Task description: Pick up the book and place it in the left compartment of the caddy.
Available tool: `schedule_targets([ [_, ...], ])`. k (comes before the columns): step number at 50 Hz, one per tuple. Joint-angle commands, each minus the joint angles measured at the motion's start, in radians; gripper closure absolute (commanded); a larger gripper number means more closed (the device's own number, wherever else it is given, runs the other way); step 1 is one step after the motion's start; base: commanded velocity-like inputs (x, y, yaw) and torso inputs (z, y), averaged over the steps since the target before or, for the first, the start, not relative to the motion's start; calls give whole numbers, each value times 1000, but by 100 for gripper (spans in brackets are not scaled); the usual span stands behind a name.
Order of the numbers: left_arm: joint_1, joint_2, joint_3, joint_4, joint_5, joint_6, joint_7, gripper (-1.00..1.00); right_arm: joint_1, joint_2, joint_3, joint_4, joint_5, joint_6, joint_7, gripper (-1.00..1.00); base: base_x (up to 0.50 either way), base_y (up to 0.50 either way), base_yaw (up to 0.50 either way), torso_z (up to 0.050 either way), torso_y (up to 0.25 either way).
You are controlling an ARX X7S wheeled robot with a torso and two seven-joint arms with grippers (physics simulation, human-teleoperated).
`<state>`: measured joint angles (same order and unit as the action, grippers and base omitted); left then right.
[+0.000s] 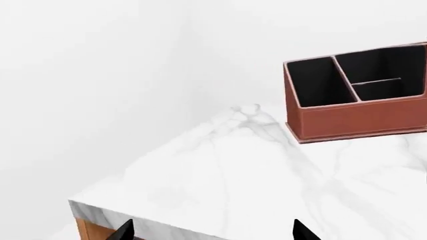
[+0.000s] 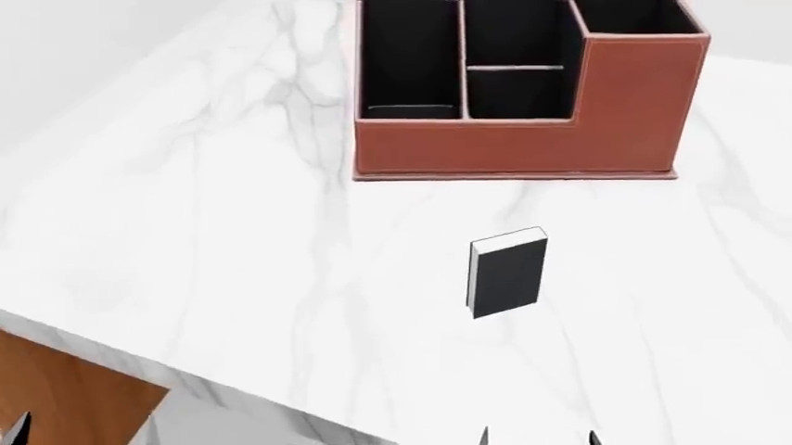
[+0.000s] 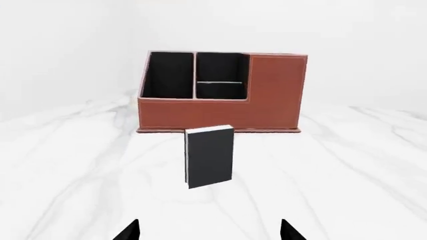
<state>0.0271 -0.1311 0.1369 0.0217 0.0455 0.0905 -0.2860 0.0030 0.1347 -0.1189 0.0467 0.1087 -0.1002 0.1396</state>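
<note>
Book [image 2: 507,272] stands upright on marble, well before caddy [image 2: 520,139].

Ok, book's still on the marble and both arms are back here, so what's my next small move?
Probably ease the right gripper forward and down toward the book. It stands upright on the table, in front of the caddy and apart from it, and the right wrist view frames it squarely between the open jaws.
</note>
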Motion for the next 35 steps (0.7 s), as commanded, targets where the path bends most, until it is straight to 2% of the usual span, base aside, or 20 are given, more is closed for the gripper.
schedule_targets([
  [1, 5, -4, -38, 190, -28, -100, 39, -100, -39, -9, -1, -75, -23, 21, 6, -100, -164, 472, 0, 0, 0],
  [11, -181, -35, -130, 562, -95, -414, 19, -100, -49, 15, 40, -250, 56, 139, 29, -100, -2, 7, 0, 0, 0],
  [12, -239, -41, -161, 606, -114, -484, 11, -100, -50, 22, 54, -297, 79, 166, 32, -100, 0, 0, 0, 0, 0],
  [14, -280, -45, -191, 636, -137, -532, 6, -100, -46, 34, 59, -334, 92, 208, 36, -100, 0, 0, 0, 0, 0],
  [15, -331, -41, -258, 681, -197, -595, -3, -100, -34, 45, 59, -358, 97, 256, 40, -100, 0, 0, 0, 0, 0],
  [20, -416, -53, -379, 768, -289, -708, -27, -100, -44, 52, 78, -388, 118, 235, 40, -100, 0, 0, 0, 0, 0],
  [26, -332, -37, -475, 758, -339, -654, -5, -100, -40, 53, 56, -363, 82, 231, 55, -100, -15, 321, 0, 0, 0],
  [35, -245, -23, -455, 715, -304, -524, 22, -100, -36, 58, 43, -357, 72, 231, 64, -100, -27, 520, 0, 0, 0],
])
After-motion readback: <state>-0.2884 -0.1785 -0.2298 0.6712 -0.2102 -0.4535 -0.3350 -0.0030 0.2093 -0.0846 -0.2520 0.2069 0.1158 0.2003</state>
